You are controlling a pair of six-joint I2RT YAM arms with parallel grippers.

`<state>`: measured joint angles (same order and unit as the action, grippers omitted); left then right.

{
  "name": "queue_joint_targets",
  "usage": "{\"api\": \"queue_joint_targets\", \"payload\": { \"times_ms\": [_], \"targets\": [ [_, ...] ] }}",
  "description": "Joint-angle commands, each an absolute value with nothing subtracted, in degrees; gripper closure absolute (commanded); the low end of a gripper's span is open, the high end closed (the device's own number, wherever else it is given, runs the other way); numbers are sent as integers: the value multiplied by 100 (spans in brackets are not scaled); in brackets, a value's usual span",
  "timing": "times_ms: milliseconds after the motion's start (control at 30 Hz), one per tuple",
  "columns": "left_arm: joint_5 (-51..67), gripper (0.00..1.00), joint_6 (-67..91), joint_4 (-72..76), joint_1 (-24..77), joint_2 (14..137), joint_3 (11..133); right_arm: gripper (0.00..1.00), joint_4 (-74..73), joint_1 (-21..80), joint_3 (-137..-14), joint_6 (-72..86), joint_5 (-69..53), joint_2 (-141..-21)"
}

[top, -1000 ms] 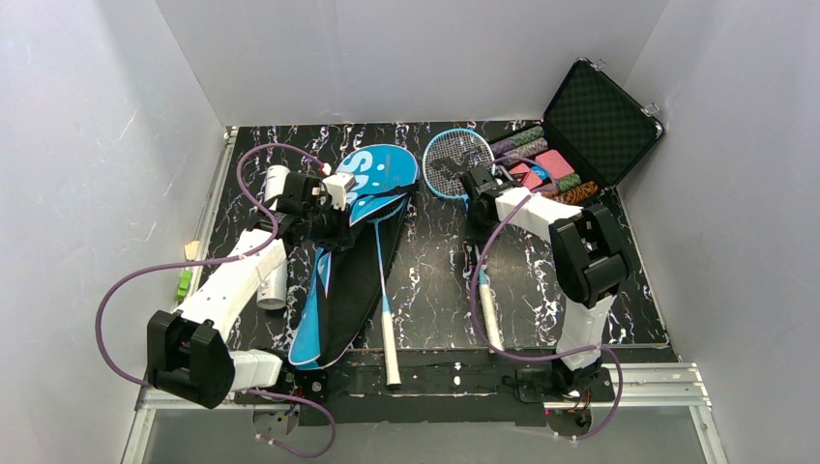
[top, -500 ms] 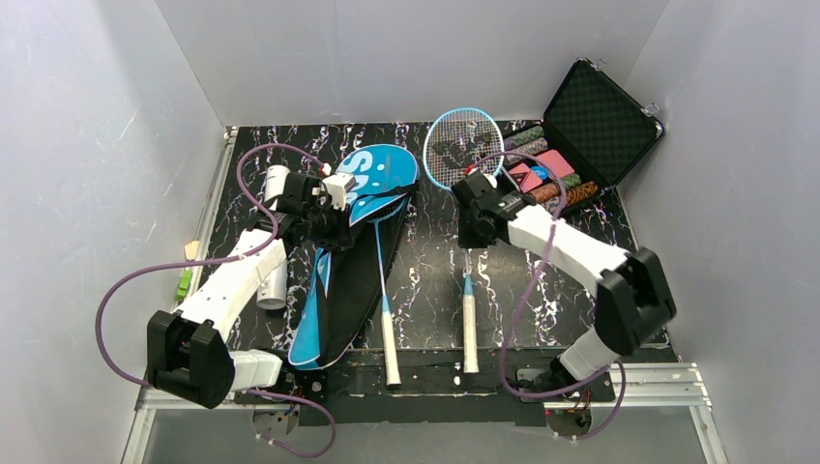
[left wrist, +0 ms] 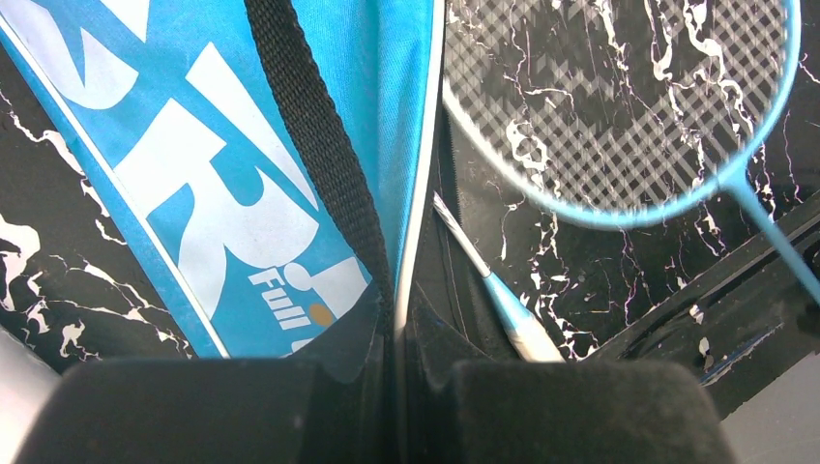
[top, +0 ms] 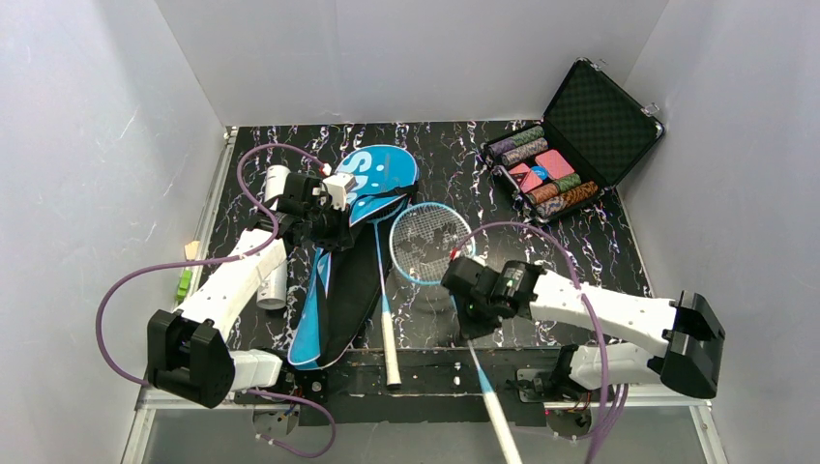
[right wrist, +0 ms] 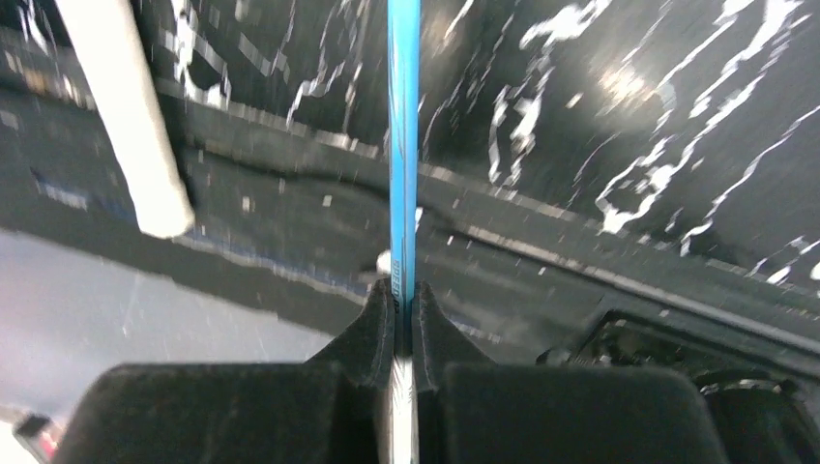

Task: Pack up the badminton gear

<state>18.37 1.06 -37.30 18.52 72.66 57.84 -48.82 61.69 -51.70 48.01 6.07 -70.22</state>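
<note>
Rackets, two, light blue with white handles.

First racket [top: 382, 290]: the head is hidden under the blue flap of the bag [top: 377, 174]. The shaft lies along the bag's open black lining, and the white handle reaches toward the near edge of the table [top: 619, 242].

Second racket [top: 425, 242]: the right gripper [top: 472, 295] clamps the thin blue shaft, fingers pressed tight on either side (its wrist view shows the shaft running straight out from between them). The strung head sits just right of the bag; whether it touches the table cannot be told. The handle slants out past the near edge.

Bag: blue, racket-shaped, white lettering, lying left of centre and opened along one side.

Left gripper [top: 334, 227]: closed on the bag's white-piped edge near the wide end.

Tube [top: 275, 288]: long and white, left of the bag, its middle covered by the left arm [top: 232, 280].

Case [top: 590, 126]: black, lid up, at the far right corner, with coloured chips [top: 541, 179] in rows inside, well apart from both grippers.
</note>
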Motion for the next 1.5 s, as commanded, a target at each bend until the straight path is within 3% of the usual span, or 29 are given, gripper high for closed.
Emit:
{"api": "queue_joint_targets", "payload": {
  "times_ms": [0, 200, 467, 1200, 1467],
  "targets": [
    [1863, 100, 125, -3566, 1857, 7191, 6026, 99, -5242, 6986, -5340, 5501, 346, -6819],
    [1887, 100, 155, -3586, 1855, 7218, 6067, 99, -5308, 7593, -5883, 5651, 374, -7224],
    [1890, 100, 146, -3608, 1856, 7213, 6084, 99, -4695, 7651, -6442, 5243, 485, -8234],
    [2138, 100, 120, -3865, 1857, 7160, 6238, 99, -3260, 6257, -8888, 4384, 729, -11007],
    [2347, 100, 193, -3906, 1862, 7209, 6283, 99, -2415, 5969, -8709, 4576, 1016, -11255]
  ]
}}
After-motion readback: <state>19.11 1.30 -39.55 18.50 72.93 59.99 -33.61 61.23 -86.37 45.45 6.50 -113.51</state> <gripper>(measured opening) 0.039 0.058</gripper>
